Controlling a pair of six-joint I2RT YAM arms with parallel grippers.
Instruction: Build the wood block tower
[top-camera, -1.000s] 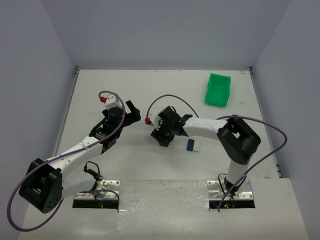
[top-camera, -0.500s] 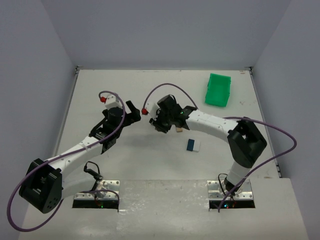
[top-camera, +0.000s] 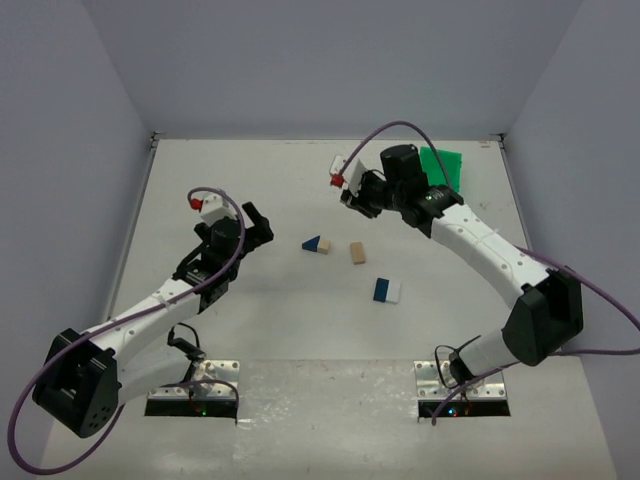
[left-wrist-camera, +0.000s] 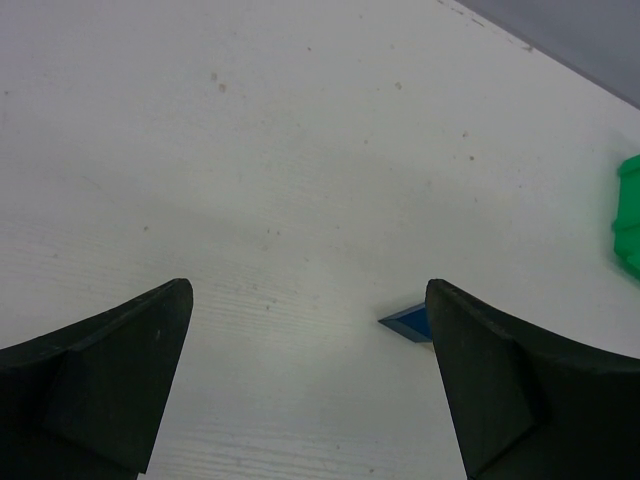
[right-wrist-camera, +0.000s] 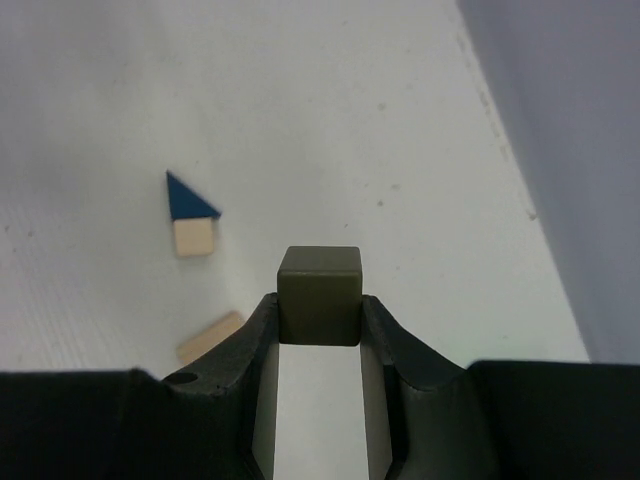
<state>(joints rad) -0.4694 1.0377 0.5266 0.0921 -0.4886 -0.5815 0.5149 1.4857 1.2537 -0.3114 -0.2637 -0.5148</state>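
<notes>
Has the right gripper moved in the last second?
Yes. The right gripper, holding a dark cube, swung toward the far wall, from well clear of the green bin to beside it.

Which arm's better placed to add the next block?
Right: the right gripper is shut on a dark cube, raised over the table; the left gripper is open and empty.

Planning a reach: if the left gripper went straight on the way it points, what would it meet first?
Likely the bare table, since the open left gripper tilts down at it. The blue wedge lies just off that line, by one finger, in the wrist view; depth unclear.
</notes>
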